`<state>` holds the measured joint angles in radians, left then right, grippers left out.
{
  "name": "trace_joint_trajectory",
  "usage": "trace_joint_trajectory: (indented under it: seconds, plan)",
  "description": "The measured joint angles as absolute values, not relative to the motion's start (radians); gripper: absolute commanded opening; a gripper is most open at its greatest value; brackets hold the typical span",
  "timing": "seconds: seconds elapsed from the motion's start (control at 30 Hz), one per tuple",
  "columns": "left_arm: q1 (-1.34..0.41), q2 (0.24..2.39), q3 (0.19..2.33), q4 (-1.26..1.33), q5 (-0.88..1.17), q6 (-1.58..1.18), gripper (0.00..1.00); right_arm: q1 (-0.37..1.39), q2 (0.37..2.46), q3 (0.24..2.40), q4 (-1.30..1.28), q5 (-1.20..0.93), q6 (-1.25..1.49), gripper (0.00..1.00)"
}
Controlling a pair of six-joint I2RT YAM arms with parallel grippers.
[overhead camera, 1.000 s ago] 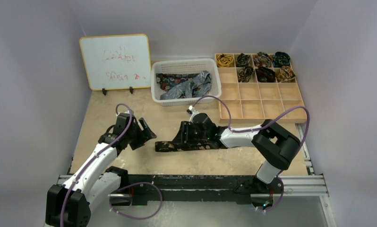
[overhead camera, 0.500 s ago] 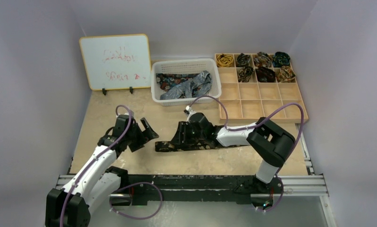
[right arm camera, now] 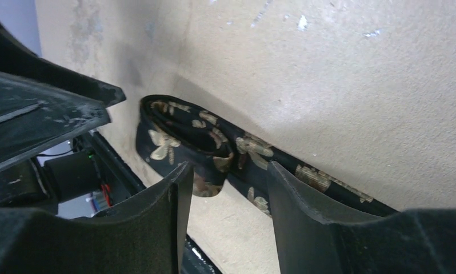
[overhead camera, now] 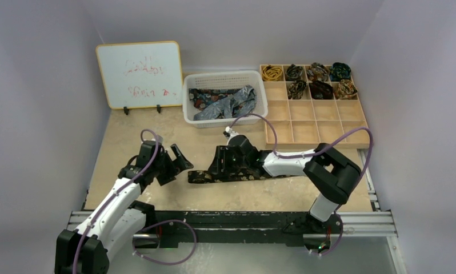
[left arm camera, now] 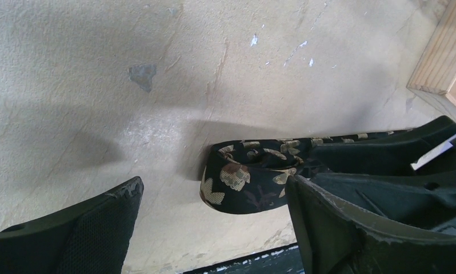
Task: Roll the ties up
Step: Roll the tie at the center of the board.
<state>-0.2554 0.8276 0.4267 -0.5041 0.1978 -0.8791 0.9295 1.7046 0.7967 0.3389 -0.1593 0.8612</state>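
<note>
Since a second ago, left fingers (overhead camera: 178, 157) have spread wide. They're empty, hovering just left of the dark gold-motif tie (overhead camera: 200, 177) on the table (overhead camera: 157, 131). Looks like a release, so I'd judge the roll barely begun. The right fingers (overhead camera: 216, 166) are part-open and straddle the strip without clamping it. Left wrist view shows the tie's end curled into a loose loop, which the overhead view can't resolve.
</note>
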Motion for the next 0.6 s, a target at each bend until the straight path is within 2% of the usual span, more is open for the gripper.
trace_joint_trajectory:
  seconds: [0.17,0.33,0.6]
  plan:
    - [-0.255,0.813,0.427,-0.501,0.199,-0.879,0.93,0.939,1.657,0.796,0.36,-0.177,0.859,0.54]
    - [-0.255,0.81,0.421,-0.497,0.199,-0.879,0.93,0.967,1.677,0.796,0.378,-0.181,0.869,0.49]
    - [-0.255,0.817,0.41,-0.479,0.224,-0.879,0.96,0.974,1.708,0.805,0.294,-0.114,0.863,0.53]
